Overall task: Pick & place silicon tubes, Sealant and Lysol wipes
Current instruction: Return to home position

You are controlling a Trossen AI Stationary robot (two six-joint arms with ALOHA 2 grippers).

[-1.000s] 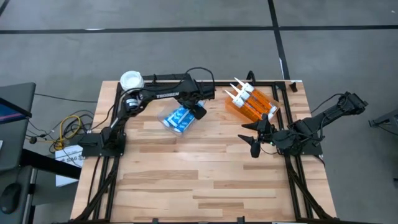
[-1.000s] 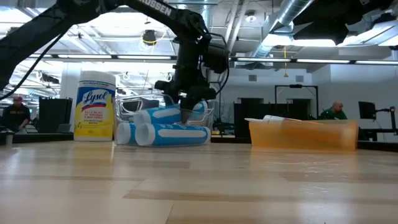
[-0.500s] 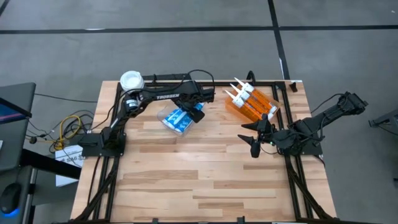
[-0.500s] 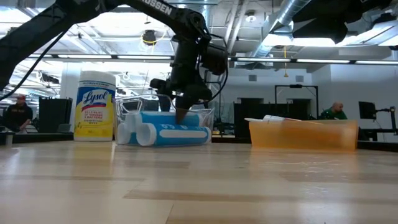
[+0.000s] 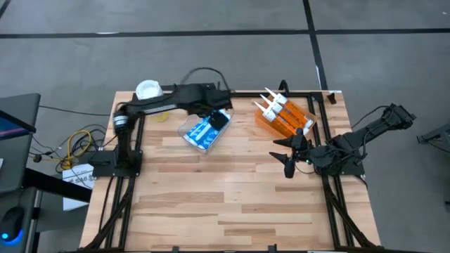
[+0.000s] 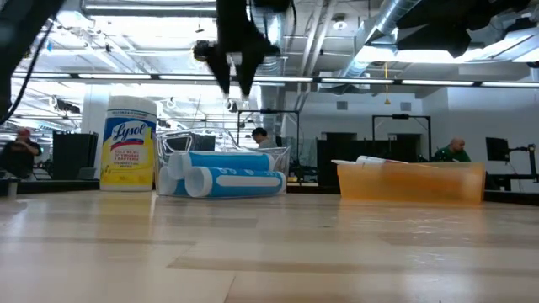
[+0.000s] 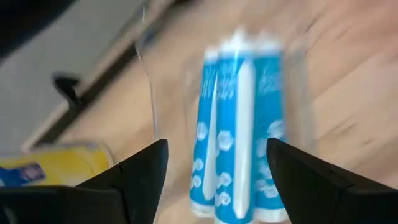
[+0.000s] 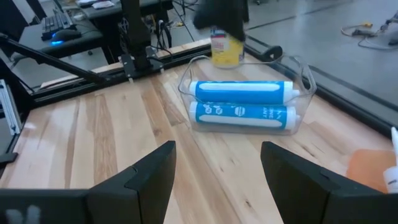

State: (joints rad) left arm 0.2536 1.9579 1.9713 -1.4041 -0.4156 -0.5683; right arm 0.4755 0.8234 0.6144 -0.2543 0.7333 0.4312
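Observation:
Blue tubes (image 5: 203,133) lie side by side in a clear tray (image 8: 303,73) at the table's far middle; they also show in the left wrist view (image 7: 239,124). My left gripper (image 6: 236,82) hangs open and empty above the tray (image 5: 221,121). The Lysol wipes canister (image 6: 128,143), with its white lid (image 5: 149,90), stands upright at the far left. Orange tubes with white nozzles (image 5: 271,105) lie in an orange tray (image 5: 299,119) at the far right. My right gripper (image 5: 284,158) waits open and empty near the right edge.
Black frame rails (image 5: 246,91) run along the table's far edge and its sides. Bare wood (image 5: 225,204) fills the near half of the table. People show in the room beyond the table (image 6: 455,150).
My left gripper has set a blue tube down on the others in the clear tray, let it go, and risen well above the tray. The tube now lies level with the rest. My left arm's elbow has swung toward the table's left.

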